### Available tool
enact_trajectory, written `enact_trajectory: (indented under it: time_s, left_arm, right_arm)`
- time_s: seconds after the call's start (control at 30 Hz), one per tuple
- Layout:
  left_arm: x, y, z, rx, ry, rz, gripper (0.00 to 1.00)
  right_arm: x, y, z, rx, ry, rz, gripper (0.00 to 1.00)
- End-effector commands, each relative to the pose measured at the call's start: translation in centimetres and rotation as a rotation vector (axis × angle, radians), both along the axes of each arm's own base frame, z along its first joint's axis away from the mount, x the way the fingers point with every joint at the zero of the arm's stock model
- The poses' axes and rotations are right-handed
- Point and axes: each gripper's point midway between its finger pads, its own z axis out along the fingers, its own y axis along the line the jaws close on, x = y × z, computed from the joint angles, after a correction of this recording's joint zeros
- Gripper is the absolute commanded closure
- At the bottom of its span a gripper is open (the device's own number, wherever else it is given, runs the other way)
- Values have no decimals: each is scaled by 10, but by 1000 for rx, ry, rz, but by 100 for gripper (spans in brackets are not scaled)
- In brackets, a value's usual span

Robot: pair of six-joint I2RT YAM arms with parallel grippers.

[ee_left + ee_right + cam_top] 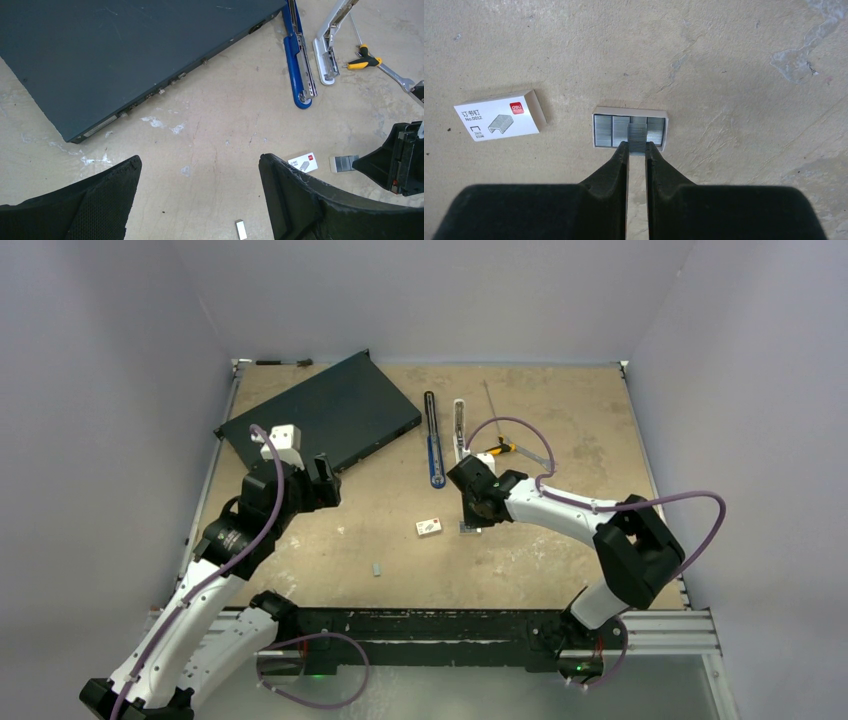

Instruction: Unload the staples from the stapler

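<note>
- Staples point(637, 134): one short strip sits between my right fingertips at the centre of the right wrist view. It is directly over a shallow tray point(664, 116) holding more silvery blocks. I cannot tell whether the strip touches those blocks.
- Right gripper point(637, 150): jaws clenched narrow on that strip, gripping only its near end.
- Risk: a thin strip may snap or splay under the pinch and scatter pieces.
- Risk: if I release it tilted, it may catch the tray rim and tip onto the table point(734, 60).
- Stray strip point(377, 568): looks like loose staples, lower centre of the top view. Easy to overlook.
- Staplers: two, each opened out. The black-and-blue one point(432, 440) and white-silver one point(459, 428) lie side by side, upper centre of the top view, well apart from the tray. The channel contents are too small to read, so leftovers could be missed.
- Small white box point(499, 116): just left of the tray, where my fingers could nudge it.
- Left gripper point(200, 200): jaws wide apart, holding nothing, over bare table near the dark flat case point(125, 55).
</note>
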Motion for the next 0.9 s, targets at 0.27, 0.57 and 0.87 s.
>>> enact_trajectory:
  time_s: [0.27, 0.57, 0.87]
  left_arm:
    - [4, 0, 3, 1, -24, -5, 14]
    - [4, 0, 2, 4, -20, -4, 14]
    - [4, 0, 2, 3, -21, -5, 14]
  right_arm:
    - [-8, 0, -8, -3, 47, 16, 86]
    - [-8, 1, -14, -12, 58, 25, 86]
    - [-9, -5, -16, -31, 55, 16, 86]
